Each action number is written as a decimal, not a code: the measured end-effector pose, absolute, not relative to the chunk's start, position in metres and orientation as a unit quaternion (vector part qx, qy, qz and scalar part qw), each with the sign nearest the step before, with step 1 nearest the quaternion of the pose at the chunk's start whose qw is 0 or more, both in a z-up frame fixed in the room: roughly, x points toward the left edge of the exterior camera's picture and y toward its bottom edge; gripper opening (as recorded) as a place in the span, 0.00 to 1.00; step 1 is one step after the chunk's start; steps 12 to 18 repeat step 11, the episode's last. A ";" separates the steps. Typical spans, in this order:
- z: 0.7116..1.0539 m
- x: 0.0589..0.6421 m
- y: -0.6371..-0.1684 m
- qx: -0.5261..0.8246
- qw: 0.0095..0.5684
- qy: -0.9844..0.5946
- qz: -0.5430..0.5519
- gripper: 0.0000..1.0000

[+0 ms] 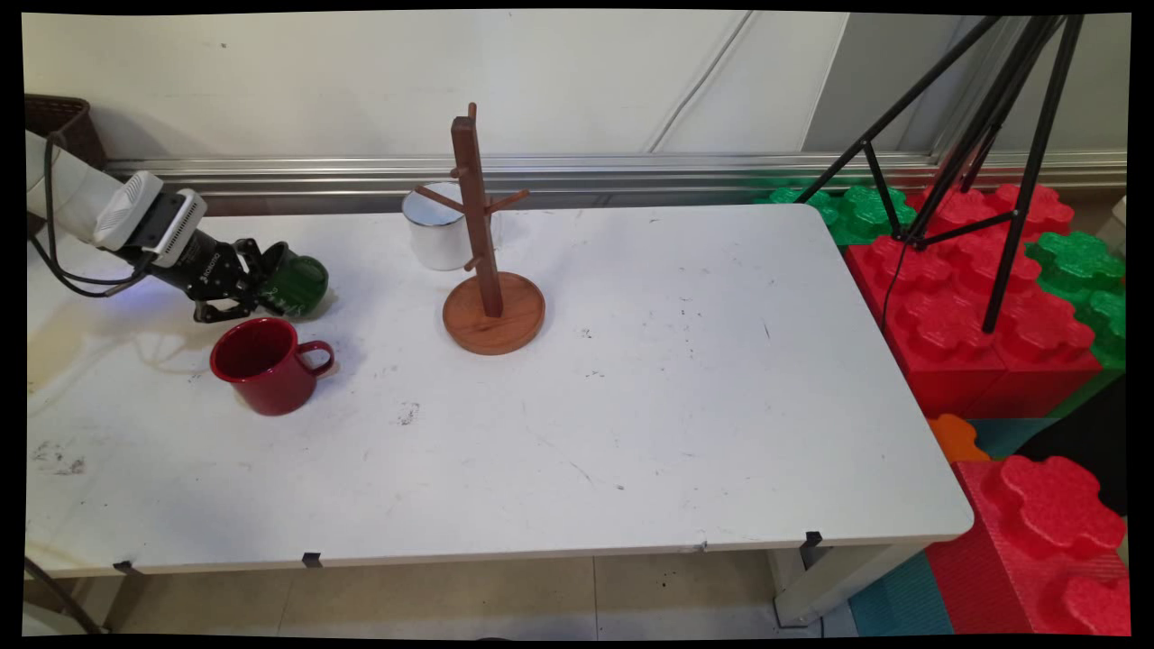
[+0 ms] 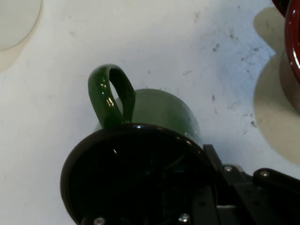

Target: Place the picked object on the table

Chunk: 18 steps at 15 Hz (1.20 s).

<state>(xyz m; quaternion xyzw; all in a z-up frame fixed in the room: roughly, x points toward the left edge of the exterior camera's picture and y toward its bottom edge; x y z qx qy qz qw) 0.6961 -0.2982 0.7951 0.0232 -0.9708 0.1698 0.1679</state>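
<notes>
Green mug (image 2: 159,110), at the jaws: glossy enamel look, smooth, black rim.
Red mug (image 1: 262,365), just beside the jaws: glossy, smooth.
White mug (image 1: 436,230), well apart: smooth, dark rim.
Mug tree (image 1: 487,270): brown wood, matt.
Worktop (image 1: 631,406): white, matt, scuffed.

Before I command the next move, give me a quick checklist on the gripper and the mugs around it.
1. Gripper at the green mug: ok, at its rim.
2. Grip closed on the mug: ok.
3. Green mug's handle free of the gripper: ok.
4. Red mug apart from the green mug: ok, upright, close beside it.
5. Mug tree pegs free: ok, nothing hangs on them.
6. White mug behind the tree: ok, upright.
</notes>
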 end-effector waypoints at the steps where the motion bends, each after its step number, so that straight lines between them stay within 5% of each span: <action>1: 0.795 0.696 -0.298 0.022 0.167 -0.971 0.170 0.00; 2: 0.794 0.696 -0.298 0.022 0.167 -0.971 0.170 0.00; 3: 0.794 0.696 -0.299 0.021 0.167 -0.971 0.170 1.00; 18: 0.799 0.692 -0.303 0.018 0.175 -0.968 0.177 1.00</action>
